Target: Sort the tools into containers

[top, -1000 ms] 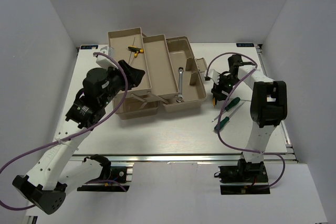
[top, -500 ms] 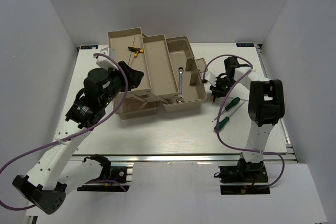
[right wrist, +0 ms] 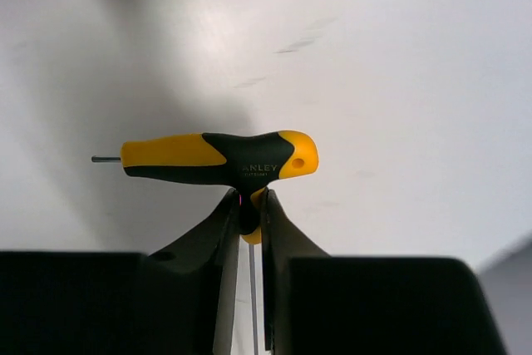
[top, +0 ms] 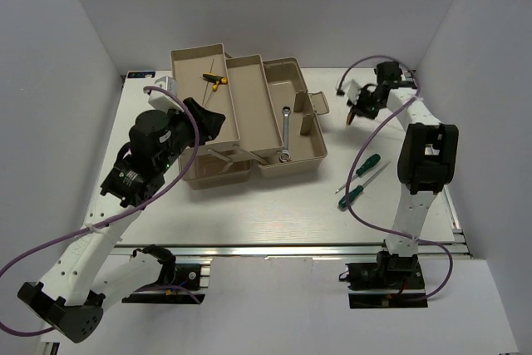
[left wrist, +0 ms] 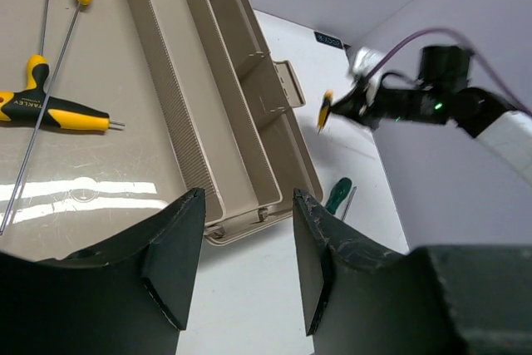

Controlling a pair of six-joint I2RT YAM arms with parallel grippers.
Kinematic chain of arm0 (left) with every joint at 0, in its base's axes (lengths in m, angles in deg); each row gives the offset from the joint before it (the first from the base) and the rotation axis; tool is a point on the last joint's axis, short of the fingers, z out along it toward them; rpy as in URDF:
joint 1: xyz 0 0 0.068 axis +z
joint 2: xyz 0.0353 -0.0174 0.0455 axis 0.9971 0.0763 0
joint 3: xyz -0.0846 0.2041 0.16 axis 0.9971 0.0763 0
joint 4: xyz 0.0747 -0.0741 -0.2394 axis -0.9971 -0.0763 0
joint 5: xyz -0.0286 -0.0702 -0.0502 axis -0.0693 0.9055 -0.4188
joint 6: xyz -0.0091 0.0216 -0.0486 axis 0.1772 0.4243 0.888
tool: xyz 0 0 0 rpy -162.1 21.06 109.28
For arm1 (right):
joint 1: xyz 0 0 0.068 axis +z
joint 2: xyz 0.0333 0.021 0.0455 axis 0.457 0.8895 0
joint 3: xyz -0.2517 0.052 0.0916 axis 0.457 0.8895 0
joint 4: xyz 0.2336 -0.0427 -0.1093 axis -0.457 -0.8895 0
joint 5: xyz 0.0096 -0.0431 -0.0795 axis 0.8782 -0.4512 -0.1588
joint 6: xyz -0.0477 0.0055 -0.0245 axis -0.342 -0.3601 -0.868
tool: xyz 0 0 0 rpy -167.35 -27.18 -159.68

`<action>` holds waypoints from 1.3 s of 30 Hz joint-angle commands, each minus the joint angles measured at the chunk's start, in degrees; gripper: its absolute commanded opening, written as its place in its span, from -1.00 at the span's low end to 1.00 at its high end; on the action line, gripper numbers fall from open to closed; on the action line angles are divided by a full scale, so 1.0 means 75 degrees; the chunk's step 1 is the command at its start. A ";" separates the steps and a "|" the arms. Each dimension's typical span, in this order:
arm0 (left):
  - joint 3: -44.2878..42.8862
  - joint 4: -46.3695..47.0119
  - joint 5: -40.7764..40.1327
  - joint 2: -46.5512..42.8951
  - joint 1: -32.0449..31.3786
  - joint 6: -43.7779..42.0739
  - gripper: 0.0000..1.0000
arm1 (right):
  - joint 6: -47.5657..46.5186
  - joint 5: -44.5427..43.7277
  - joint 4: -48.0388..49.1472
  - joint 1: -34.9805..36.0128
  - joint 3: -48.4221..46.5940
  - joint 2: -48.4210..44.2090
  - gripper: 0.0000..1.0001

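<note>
Currently: carry step. Right gripper (right wrist: 247, 205) pinched tight on T-handle hex key (right wrist: 220, 160), aloft; left gripper (left wrist: 248, 197) half open, empty. Next, likely: across to hex-key tray (top: 198, 50), release

Right wrist view: the T-handle hex key (right wrist: 218, 160) pinched in my right gripper (right wrist: 248, 209) shows pale lettering on the black part of its handle; "ANLEY" is legible. Left wrist view: a second hex key (left wrist: 50, 107), lying in the beige tray (left wrist: 125, 147), bears lettering ending "ANLEY". The small dark label (left wrist: 329, 39) on the table (left wrist: 249, 305) is unreadable.
</note>
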 commanded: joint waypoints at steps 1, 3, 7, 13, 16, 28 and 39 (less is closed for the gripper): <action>0.0006 -0.0083 -0.0108 -0.0190 -0.0025 0.0041 0.13 | 0.0505 0.0601 0.0537 -0.0132 -0.1354 -0.0264 -1.00; 0.0053 -0.0059 -0.0143 -0.0259 -0.0025 0.0065 0.13 | 0.0880 0.0848 0.0432 -0.0132 -0.1950 -0.0381 -1.00; 0.0077 -0.0106 -0.0260 -0.0354 -0.0025 0.0065 0.13 | 0.1968 0.1866 0.0045 0.0113 -0.2866 -0.0638 -1.00; -0.0579 -0.0925 -0.1196 -0.0646 -0.0036 -0.0310 0.14 | 0.6804 0.2151 0.2115 0.1776 -0.3032 -0.1634 -1.00; -0.0907 -0.1277 -0.1524 -0.0763 -0.0025 -0.0427 0.14 | 0.8892 0.1824 0.2798 0.2725 -0.3474 -0.1496 -1.00; -0.0556 -0.1734 -0.1982 -0.1783 -0.0025 0.0358 0.11 | 1.5232 0.1598 0.4509 0.4122 -0.6288 0.0004 -1.00; -0.1130 -0.2121 -0.2030 -0.1455 -0.0025 0.0217 0.12 | 1.6539 0.0745 0.5143 0.5024 -0.5762 0.1340 -1.00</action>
